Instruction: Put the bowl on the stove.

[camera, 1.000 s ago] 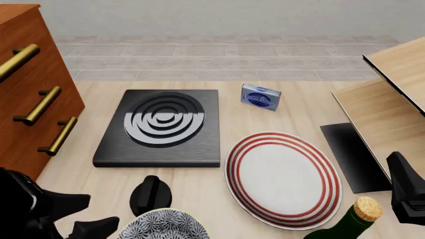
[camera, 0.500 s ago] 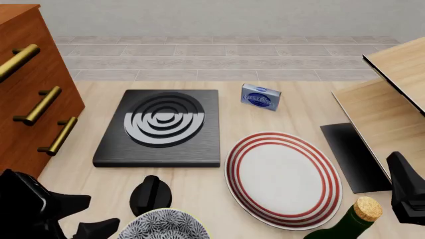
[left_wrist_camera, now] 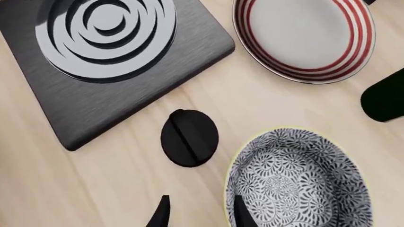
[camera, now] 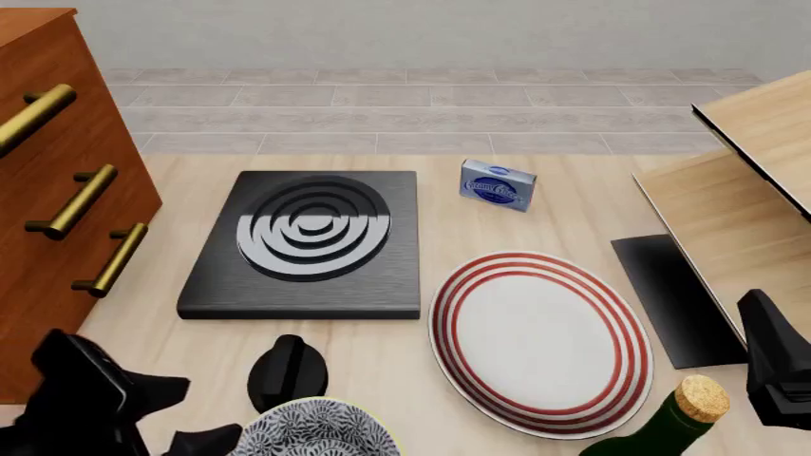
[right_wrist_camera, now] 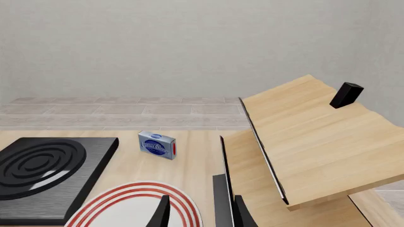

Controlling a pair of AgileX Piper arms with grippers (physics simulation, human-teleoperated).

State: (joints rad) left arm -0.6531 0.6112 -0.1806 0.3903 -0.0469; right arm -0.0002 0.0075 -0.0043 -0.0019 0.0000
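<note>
The bowl (camera: pixel 314 429), blue-and-white patterned with a pale rim, sits at the table's near edge, cut off by the front view's bottom. The stove (camera: pixel 304 242) is a black slab with silver rings, farther back and slightly left. My left gripper (camera: pixel 190 414) stands open just left of the bowl. In the left wrist view the bowl (left_wrist_camera: pixel 296 184) fills the corner; the left gripper (left_wrist_camera: pixel 202 216) has one fingertip (left_wrist_camera: pixel 243 217) over the rim and the other outside it. The stove (left_wrist_camera: pixel 107 52) lies beyond. My right gripper (right_wrist_camera: pixel 200 215) is open and holds nothing, at the right edge (camera: pixel 773 366).
A black knob (camera: pixel 288 370) lies between bowl and stove. A red-ringed white plate (camera: pixel 538 328) sits right of it, and a green corked bottle (camera: pixel 671 423) at the near right. A small blue box (camera: pixel 497 184), a wooden drawer cabinet (camera: pixel 51 171), wooden shelves (camera: pixel 735 190) and a black sheet (camera: pixel 671 294) surround these.
My left gripper has shifted a little to the right, toward the bowl, and dropped lower in the front view. The right arm and all objects stay put.
</note>
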